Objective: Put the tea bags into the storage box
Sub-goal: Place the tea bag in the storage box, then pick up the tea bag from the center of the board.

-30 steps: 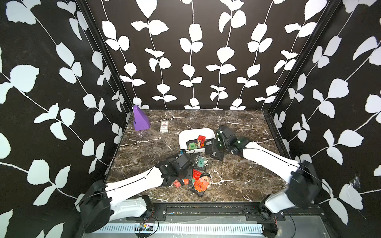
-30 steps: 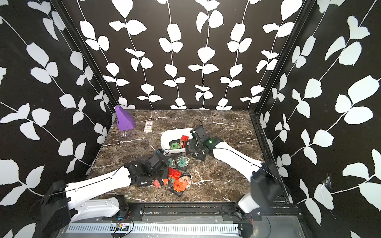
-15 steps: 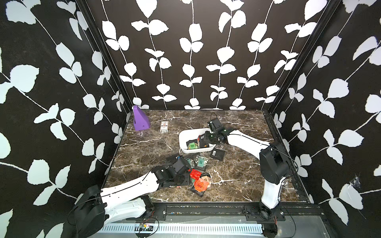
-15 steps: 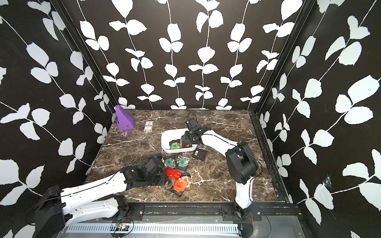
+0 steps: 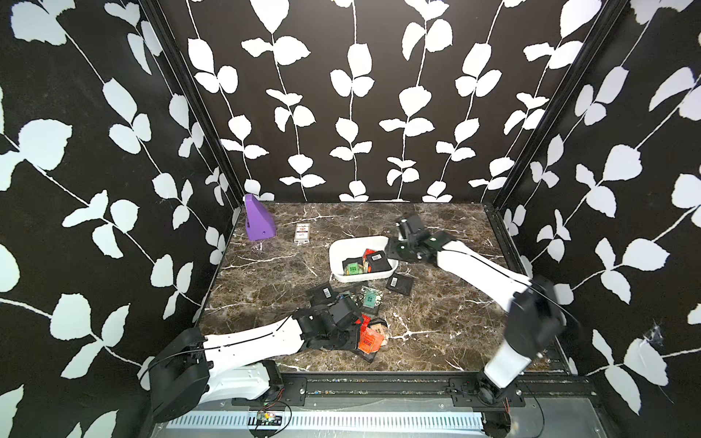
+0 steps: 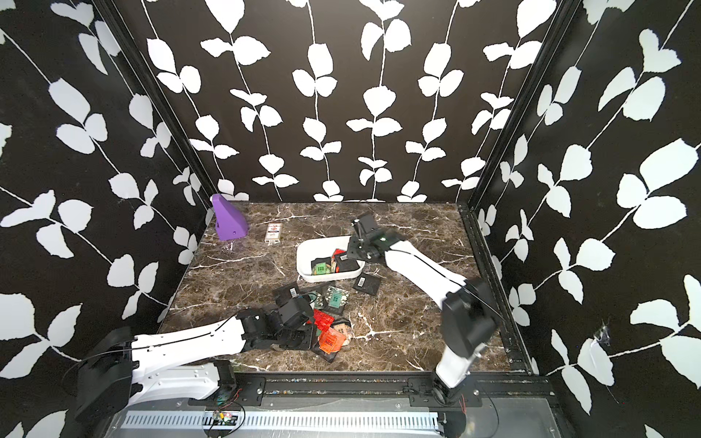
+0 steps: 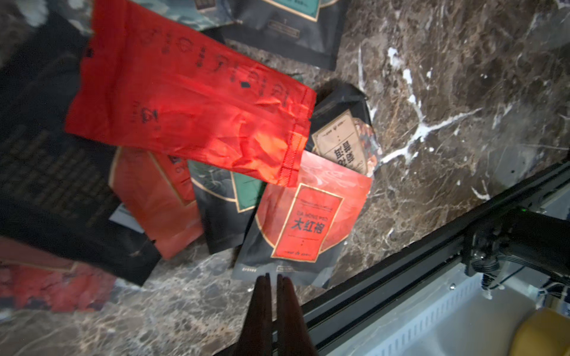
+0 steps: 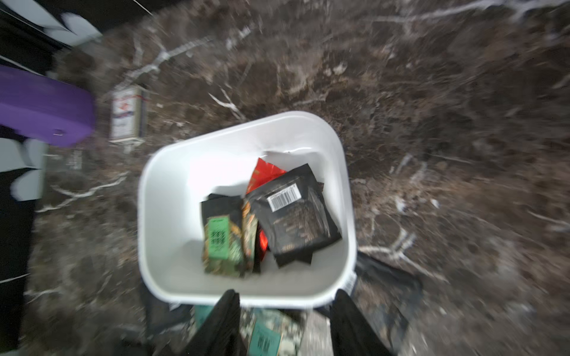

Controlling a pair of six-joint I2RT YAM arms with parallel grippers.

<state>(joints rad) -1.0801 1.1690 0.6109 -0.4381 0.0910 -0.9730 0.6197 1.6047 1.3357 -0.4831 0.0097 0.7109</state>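
- Two grippers, opposite states. Left gripper [image 7: 274,277]: fingers [image 7: 260,308] pressed together, tips at the near hem of a black-and-red sachet [image 7: 303,222]. Cannot tell whether foil is caught between them.
- Right gripper [image 8: 285,294]: jaws spread, nothing between them, hanging over the near rim of the storage box [image 8: 175,200].
- Tea bags [image 8: 293,215]: several already inside the box, bunched at the end closest to the right gripper. Remainder loose on the marble tabletop [image 5: 436,322], most in a pile [image 5: 370,337] directly ahead of the left fingertips.
- Deciding relation: the black-and-red sachet's long axis runs roughly in line with the left fingers, away from the tips, so any pinch lands on its short edge. Box lies well beyond the pile from the left gripper. Judgement: left arm nearer the pile, right arm nearer the box.
- Nearest loose item to the right gripper: black barcode sachet [image 5: 399,283], just beside the box wall, below and behind its fingertips.
- View differences: only the left wrist view shows the left finger closure; in both top views the wrist body hides it. Only the top views show the pile-to-box separation; the box is absent from the left wrist view. Right wrist view is smeared but shows the box contents from above.
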